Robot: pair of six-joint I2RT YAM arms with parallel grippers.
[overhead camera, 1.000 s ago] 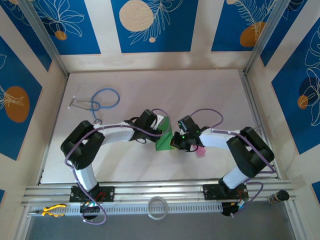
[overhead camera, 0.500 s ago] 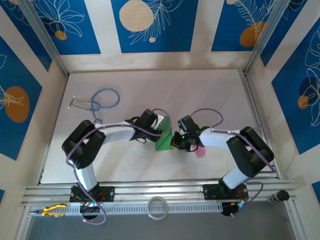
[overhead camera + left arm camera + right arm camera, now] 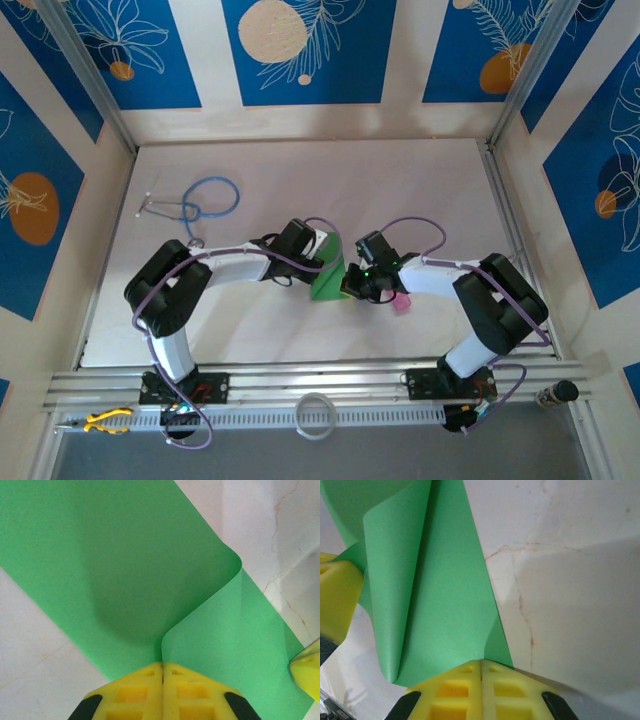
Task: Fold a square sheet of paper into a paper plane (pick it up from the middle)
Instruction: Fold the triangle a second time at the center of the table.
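The square sheet of paper [image 3: 327, 277] is bright green and hangs bent between my two grippers, just above the table's middle. My left gripper [image 3: 162, 666] is shut on one edge of it, where the sheet curls over into a soft fold [image 3: 220, 575]. My right gripper [image 3: 481, 662] is shut on the opposite edge, with the paper [image 3: 440, 590] rising away from it in a loose roll. In the top view the left gripper [image 3: 322, 262] and right gripper [image 3: 352, 284] sit close together on either side of the sheet. Each wrist view catches the other gripper's yellow fingertip [image 3: 306, 667] [image 3: 337, 600].
A small pink bottle [image 3: 402, 304] lies just right of the right gripper. A blue-tubed stethoscope [image 3: 196, 200] rests at the far left of the white table [image 3: 400, 190]. A tape roll [image 3: 316, 415] and yellow pliers [image 3: 105, 420] lie on the front rail.
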